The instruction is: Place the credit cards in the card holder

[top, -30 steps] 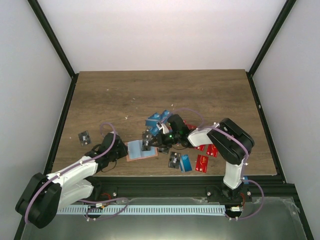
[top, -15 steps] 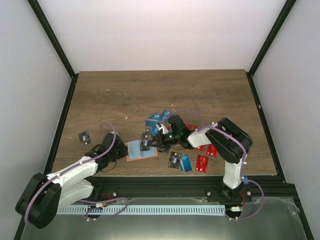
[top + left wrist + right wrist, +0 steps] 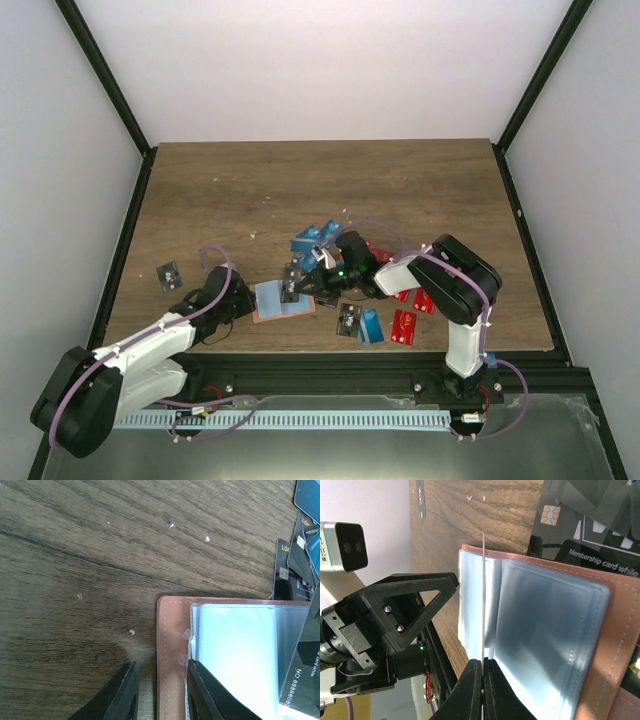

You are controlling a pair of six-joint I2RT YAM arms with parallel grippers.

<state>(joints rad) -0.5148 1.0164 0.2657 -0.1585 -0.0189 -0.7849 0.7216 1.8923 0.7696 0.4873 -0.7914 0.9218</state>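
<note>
The card holder [image 3: 283, 300] lies open on the wood, tan leather with clear sleeves [image 3: 235, 650]. My left gripper [image 3: 162, 680] stands partly open astride its left edge: one finger rests on the wood and the other on the sleeves' edge, and the leather strip [image 3: 170, 645] lies loose between them. My right gripper [image 3: 483, 662] is shut on a black credit card [image 3: 294, 283]. The card is held tilted [image 3: 483, 595] over the sleeves [image 3: 545, 630]. More credit cards in blue [image 3: 318, 236], red [image 3: 405, 324] and black [image 3: 348, 320] lie to the right.
One black card [image 3: 168, 275] lies alone at the far left. A black membership card [image 3: 590, 525] lies just beyond the holder's far edge. The left gripper's finger [image 3: 405, 605] is close beside the sleeves. The table's front edge [image 3: 330, 350] runs just in front of the holder.
The right arm's elbow has shifted slightly. The held card stays over the holder, and the left gripper has not moved.
</note>
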